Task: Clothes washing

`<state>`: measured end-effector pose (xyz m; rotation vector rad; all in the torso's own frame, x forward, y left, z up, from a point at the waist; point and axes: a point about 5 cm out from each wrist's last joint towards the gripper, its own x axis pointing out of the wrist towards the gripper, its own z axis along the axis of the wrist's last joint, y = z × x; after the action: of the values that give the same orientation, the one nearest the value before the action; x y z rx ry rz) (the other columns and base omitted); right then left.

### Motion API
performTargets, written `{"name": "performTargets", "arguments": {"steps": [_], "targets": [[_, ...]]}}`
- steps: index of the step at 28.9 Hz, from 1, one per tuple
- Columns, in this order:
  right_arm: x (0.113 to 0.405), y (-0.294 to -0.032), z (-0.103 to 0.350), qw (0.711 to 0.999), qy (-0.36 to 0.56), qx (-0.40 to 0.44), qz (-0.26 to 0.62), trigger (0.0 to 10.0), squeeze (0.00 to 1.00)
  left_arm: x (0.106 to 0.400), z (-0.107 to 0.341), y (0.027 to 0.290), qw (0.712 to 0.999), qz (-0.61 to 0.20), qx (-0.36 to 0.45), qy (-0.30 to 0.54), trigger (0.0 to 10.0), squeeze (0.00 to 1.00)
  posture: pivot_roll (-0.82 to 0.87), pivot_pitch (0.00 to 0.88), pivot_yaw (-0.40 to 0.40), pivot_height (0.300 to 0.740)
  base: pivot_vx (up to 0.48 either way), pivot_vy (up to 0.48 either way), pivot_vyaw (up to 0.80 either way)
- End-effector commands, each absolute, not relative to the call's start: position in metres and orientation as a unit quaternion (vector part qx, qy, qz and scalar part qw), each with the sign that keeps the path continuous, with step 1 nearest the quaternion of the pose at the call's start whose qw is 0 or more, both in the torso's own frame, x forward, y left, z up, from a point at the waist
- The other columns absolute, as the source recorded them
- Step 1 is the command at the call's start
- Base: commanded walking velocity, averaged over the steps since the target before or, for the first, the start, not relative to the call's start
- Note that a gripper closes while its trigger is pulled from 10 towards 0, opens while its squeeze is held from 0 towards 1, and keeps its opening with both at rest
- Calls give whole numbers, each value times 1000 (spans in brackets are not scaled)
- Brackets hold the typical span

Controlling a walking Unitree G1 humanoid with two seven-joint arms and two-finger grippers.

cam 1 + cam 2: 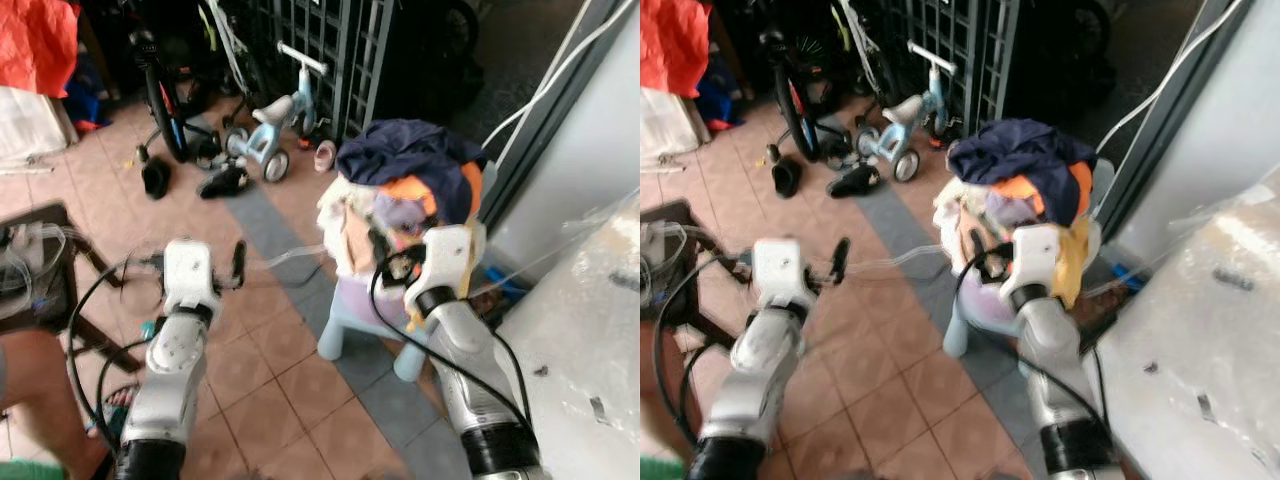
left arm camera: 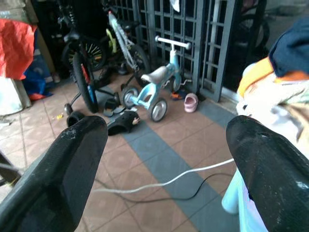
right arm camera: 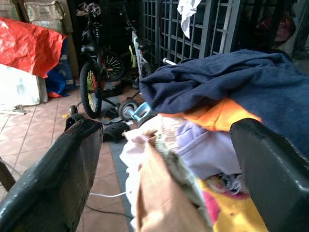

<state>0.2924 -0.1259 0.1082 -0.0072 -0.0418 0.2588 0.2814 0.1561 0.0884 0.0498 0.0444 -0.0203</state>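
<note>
Both grippers: fingers spread, holding nothing
Right gripper (image 1: 388,262): at my laundry pile (image 1: 410,180), lined up to grab
Left gripper (image 1: 215,272): idle, beside pile

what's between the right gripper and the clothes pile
Nothing visible. The right gripper is open and right at the front of the clothes pile on the small chair; in its wrist view the peach and lilac garments lie directly between its fingers. The left gripper is open over bare floor.
</note>
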Motion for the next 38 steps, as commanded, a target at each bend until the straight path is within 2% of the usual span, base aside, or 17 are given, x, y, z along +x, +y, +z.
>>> {"name": "performTargets", "arguments": {"steps": [1,16,23,27,28,29,30,31,34,36,38], "targets": [[292,-132,109,992,-24,-13,124,10000,0,282,87,151,999,-18,21,26,10000,0,-39,0,19,740,420,0,0],[293,-120,113,981,-52,-77,170,10000,0,283,86,150,999,-17,16,30,10000,0,-42,0,18,740,393,0,0],[313,-122,126,978,-74,-123,151,10000,0,284,86,151,999,-14,18,32,10000,0,-37,0,16,740,289,0,0],[323,-126,124,977,-57,-153,134,10000,0,284,86,152,999,-9,23,32,10000,0,-31,0,13,740,0,0,0],[327,-129,118,979,-28,-162,124,5294,0,284,86,152,999,-7,24,31,10000,0,-26,0,10,740,0,0,0],[327,-129,118,979,-28,-162,124,5294,0,284,86,152,999,-7,24,31,10000,0,-26,0,10,740,0,0,0],[330,-132,111,980,-4,-163,112,4431,0,284,86,152,999,-7,24,30,10000,0,-24,0,8,740,0,0,0],[330,-133,109,983,7,-148,111,0,0,284,86,152,999,-6,24,30,10000,0,-23,0,8,740,0,0,0],[330,-134,103,984,30,-136,111,0,0,285,87,152,999,-6,26,29,10000,0,-21,0,7,740,0,0,0],[325,-140,85,979,89,-147,109,0,0,285,87,152,999,-6,26,30,10000,0,-24,0,6,740,0,0,0],[324,-142,79,978,105,-146,103,0,0,286,87,152,999,-6,27,31,10000,0,-25,0,6,740,0,0,0]]}}
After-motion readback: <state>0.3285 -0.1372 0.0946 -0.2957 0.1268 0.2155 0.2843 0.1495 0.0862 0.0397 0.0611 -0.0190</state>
